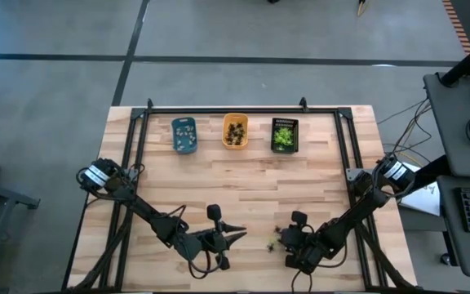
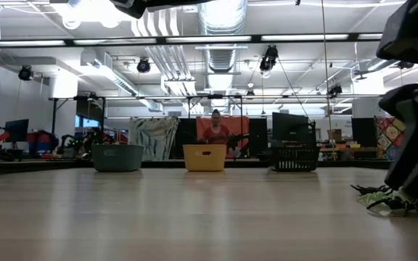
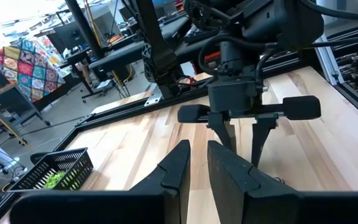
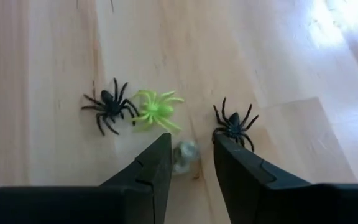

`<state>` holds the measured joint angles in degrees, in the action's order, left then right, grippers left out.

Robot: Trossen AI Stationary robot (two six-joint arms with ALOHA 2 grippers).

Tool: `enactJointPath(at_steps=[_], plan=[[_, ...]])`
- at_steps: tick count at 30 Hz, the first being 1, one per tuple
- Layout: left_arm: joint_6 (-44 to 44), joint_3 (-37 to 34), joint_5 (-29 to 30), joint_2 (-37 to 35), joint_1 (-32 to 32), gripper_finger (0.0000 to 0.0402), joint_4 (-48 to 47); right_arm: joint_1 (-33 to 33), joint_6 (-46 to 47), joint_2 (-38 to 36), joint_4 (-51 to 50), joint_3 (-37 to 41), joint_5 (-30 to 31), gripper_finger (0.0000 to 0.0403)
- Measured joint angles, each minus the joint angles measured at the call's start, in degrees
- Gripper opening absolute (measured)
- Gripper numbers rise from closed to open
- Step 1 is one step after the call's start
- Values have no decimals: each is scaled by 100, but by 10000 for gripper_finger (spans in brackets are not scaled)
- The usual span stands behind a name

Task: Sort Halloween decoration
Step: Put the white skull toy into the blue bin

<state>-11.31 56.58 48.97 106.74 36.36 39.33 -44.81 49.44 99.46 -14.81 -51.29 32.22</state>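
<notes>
Four tiny spiders lie on the wood near the table's front edge: a black one (image 4: 109,107), a yellow-green one (image 4: 156,111), another black one (image 4: 234,124) and a pale whitish one (image 4: 185,157). From above they show as a small cluster (image 1: 274,238). My right gripper (image 4: 191,155) slants down over them, open, one fingertip on either side of the pale spider. My left gripper (image 3: 197,165) hovers just left of the cluster, roughly level and pointing at the right gripper. Its fingers stand a narrow slit apart, and I see nothing between them. My right gripper stands astride the pale spider (image 4: 186,159), which lies flat on the table close beside one fingertip (image 4: 163,152). I cannot tell whether that finger touches it. The other fingertip (image 4: 225,149) is near the second black spider's legs; whether it touches them cannot be told either.
Along the table's far edge stand three small trays: blue (image 1: 184,135), orange (image 1: 235,131) and black (image 1: 285,135), each with small figures inside. Bare wood lies between them and the grippers. A person (image 2: 215,130) is in the room beyond the table.
</notes>
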Motion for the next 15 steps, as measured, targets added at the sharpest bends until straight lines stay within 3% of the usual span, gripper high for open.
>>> enactJointPath(at_steps=[10,15], plan=[[0,0,0,0,2,39,-48,-3,-84,0,22,-2,-358,82],[0,0,0,0,2,39,-50,-3,-102,0,38,-2,-366,43]])
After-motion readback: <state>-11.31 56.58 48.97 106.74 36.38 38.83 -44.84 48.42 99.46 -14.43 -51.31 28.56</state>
